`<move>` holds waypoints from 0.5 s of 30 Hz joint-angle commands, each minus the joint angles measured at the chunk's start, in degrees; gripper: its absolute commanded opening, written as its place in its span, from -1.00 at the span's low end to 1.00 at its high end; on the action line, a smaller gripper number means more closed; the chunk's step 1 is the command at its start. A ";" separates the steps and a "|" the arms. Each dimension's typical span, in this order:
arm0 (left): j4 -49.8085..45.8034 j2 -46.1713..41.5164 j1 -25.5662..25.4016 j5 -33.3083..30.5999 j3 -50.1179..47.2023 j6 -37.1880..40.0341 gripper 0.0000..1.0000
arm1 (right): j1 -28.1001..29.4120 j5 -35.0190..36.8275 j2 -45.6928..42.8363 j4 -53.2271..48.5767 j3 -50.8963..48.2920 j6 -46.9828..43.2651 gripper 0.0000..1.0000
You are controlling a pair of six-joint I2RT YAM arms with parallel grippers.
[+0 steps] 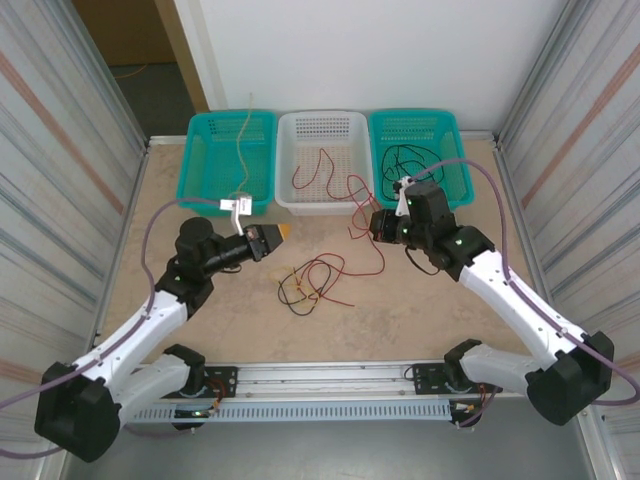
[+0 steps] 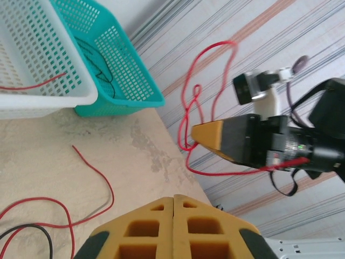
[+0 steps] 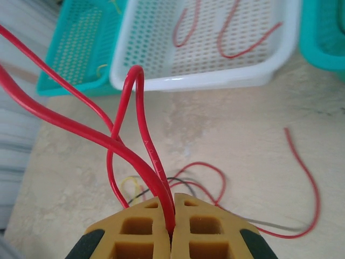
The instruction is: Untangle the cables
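Baskets, three: left teal basket (image 1: pixel 200 203), right teal basket (image 1: pixel 440 124), white basket (image 1: pixel 320 204) between. Arms (image 1: pixel 150 320), two, one hand each: left hand (image 2: pixel 173 200), right hand (image 3: pixel 172 204). Cables: one red cable (image 3: pixel 185 29) in the white basket, one yellow cable (image 1: pixel 243 135) in the left teal, one long red cable (image 3: pixel 152 154) at the right hand; loose tangle (image 1: pixel 312 283) and black cables (image 1: pixel 410 160) too knotted to count.

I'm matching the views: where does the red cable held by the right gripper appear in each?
Top external: red cable, centre-right, beside the right gripper.
Left wrist: upper centre, looping by that gripper's tip.
Right wrist: centre, pinched in the gripper.
Shared landmark: white basket.
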 commanded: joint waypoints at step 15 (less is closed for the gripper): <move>-20.99 5.23 -5.38 -16.48 10.13 5.96 -0.03 | 1.23 -4.51 14.44 4.60 16.02 0.16 -1.00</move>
